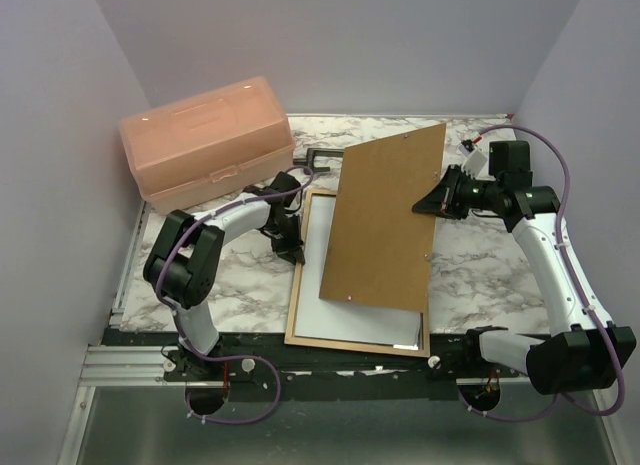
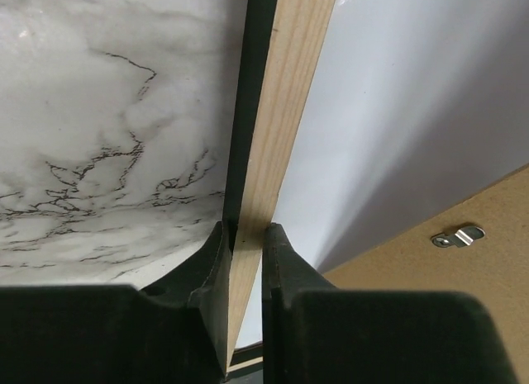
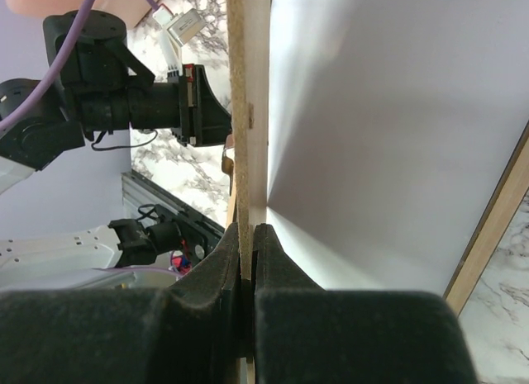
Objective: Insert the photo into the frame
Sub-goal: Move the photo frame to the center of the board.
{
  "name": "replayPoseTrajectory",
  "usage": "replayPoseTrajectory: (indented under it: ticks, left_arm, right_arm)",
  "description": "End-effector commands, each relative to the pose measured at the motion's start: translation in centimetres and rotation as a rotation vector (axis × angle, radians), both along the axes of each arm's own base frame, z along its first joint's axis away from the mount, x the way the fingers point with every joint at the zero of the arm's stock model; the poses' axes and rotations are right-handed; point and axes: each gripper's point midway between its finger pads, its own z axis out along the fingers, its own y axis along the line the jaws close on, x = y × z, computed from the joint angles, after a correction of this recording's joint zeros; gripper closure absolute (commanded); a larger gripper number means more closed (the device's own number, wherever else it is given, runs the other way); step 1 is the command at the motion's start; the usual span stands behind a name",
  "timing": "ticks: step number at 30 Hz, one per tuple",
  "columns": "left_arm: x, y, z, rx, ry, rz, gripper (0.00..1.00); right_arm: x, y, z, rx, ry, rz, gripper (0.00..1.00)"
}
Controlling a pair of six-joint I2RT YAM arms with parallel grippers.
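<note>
Brown board (image 1: 385,215) is held tilted over the frame (image 1: 300,285), pinched tight by the right fingers (image 3: 277,264). The frame's rail is clamped by the left fingers (image 2: 285,264). The photo (image 1: 350,320) lies inside, white back up. Backing seems in hand; the board must be squared and lowered.

Marble table (image 1: 250,285) open lower left and right, pink box (image 1: 205,140) blocking upper left, backing board (image 1: 385,215) tilted over frame (image 1: 350,342)
</note>
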Motion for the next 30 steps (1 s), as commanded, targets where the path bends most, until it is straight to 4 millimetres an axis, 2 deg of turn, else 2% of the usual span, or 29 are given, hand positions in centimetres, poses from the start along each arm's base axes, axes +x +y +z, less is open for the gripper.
replayPoseTrajectory:
  ticks: [1,3,11,14,26,29,30]
  left_arm:
    - [0.9,-1.2,0.6,-0.015,0.011,0.014,0.95]
    - [1.5,-1.6,0.8,-0.023,0.009,0.024,1.0]
    - [3.4,-4.7,2.5,-0.19,-0.005,0.092,1.0]
    - [3.6,-5.1,2.5,-0.215,-0.006,0.122,1.0]
    - [3.1,-1.3,2.7,-0.217,-0.059,0.27,1.0]
    - [2.7,-1.1,2.9,-0.22,-0.065,0.261,1.0]
    - [2.6,-1.0,2.9,-0.218,-0.065,0.258,0.94]
  right_arm:
    - [0.0,0.5,1.9,0.036,-0.08,0.024,1.0]
    - [0.0,0.5,1.9,0.034,-0.08,0.022,1.0]
    - [0.0,0.1,1.8,0.008,-0.085,0.017,1.0]
    - [-0.1,0.1,1.7,0.004,-0.083,0.016,1.0]
    - [-0.2,0.4,1.5,0.027,-0.074,0.023,1.0]
    - [-0.2,0.6,1.4,0.038,-0.071,0.029,1.0]
    - [-0.2,0.6,1.3,0.041,-0.07,0.029,1.0]
